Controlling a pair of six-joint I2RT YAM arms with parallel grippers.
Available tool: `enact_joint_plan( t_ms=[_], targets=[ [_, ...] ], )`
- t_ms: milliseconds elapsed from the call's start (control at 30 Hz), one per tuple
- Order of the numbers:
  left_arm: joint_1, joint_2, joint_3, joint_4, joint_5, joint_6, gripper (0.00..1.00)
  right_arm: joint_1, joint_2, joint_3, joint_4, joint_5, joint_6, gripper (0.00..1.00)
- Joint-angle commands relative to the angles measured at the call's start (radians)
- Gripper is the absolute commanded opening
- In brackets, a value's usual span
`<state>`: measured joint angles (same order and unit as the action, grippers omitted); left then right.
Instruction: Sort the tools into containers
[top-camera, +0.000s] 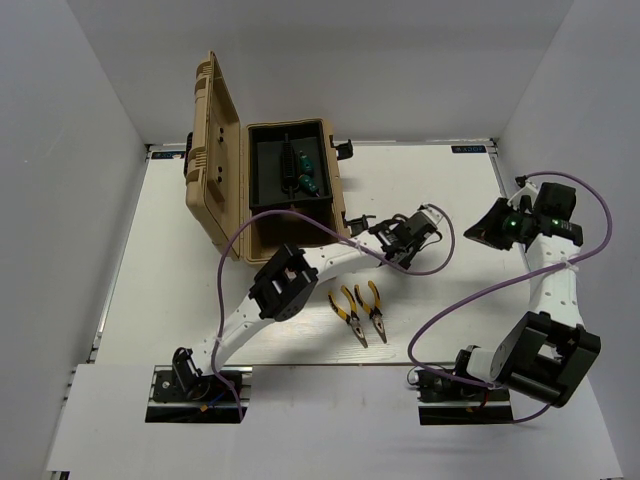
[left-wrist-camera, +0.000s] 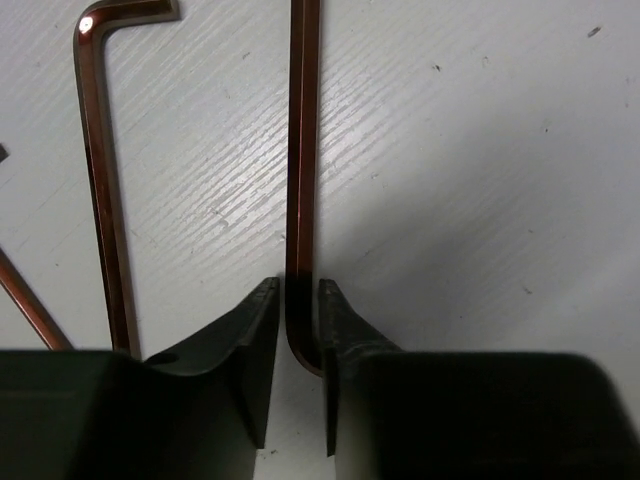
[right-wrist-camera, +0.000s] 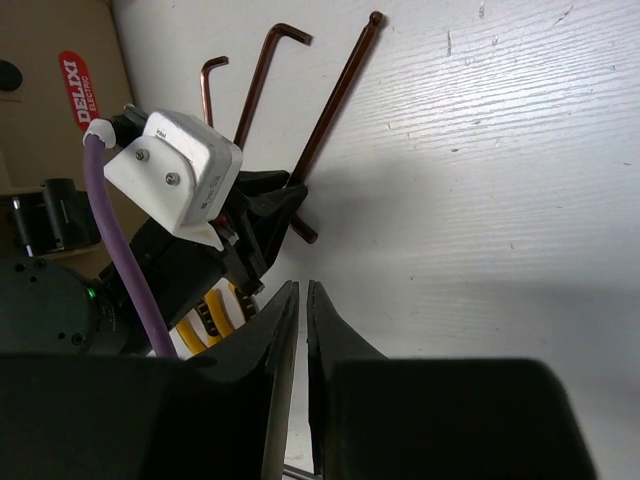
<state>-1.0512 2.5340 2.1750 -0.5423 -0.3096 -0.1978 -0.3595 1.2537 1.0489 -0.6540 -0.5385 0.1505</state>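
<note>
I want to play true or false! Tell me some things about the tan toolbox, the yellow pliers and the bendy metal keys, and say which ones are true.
1. The tan plastic toolbox has its lid open. True.
2. The two yellow-and-black-handled pliers are inside the toolbox. False: they lie side by side on the white table, in front of the box.
3. A dark L-shaped hex key lies between the fingers of the left pincer. True.
4. The green-handled screwdrivers are on the table. False: they sit in the toolbox's black inside.
5. Only one hex key is on the table. False: the right wrist view shows three.
</note>
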Motion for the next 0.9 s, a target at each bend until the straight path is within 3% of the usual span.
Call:
enact_joint_plan(
  t_ms=[0, 133, 267, 467, 600, 633, 767, 867],
  targets=[
    [-0.006, 0.042, -0.067, -0.209, 0.01, 0.049, 0.3, -0.01, -0.028, -0.001, 0.024, -0.031, 0.011, 0.14],
    [-0.006, 0.051, -0.101, -0.248, 0.047, 0.049, 0.23, -0.021, -0.027, -0.004, 0.022, -0.04, 0.011, 0.14],
    [-0.006, -0.023, -0.24, -0.248, 0.113, 0.049, 0.18, -0.032, -0.03, -0.003, 0.022, -0.048, 0.014, 0.14],
    [-0.015, -0.139, -0.42, -0.226, 0.158, 0.04, 0.16, -0.036, -0.031, -0.001, 0.025, -0.06, 0.014, 0.14],
    [-0.024, -0.152, -0.419, -0.226, 0.158, 0.04, 0.31, -0.041, -0.031, -0.003, 0.021, -0.063, 0.015, 0.14],
    [-0.024, -0.143, -0.402, -0.226, 0.158, 0.04, 0.42, -0.039, -0.033, -0.001, 0.022, -0.064, 0.017, 0.14],
    [-0.024, -0.077, -0.308, -0.255, 0.158, 0.052, 0.5, -0.048, -0.034, -0.004, 0.022, -0.069, 0.018, 0.14],
    [-0.024, -0.029, -0.247, -0.265, 0.149, 0.052, 0.5, -0.053, -0.031, -0.004, 0.024, -0.072, 0.015, 0.14]
  ],
)
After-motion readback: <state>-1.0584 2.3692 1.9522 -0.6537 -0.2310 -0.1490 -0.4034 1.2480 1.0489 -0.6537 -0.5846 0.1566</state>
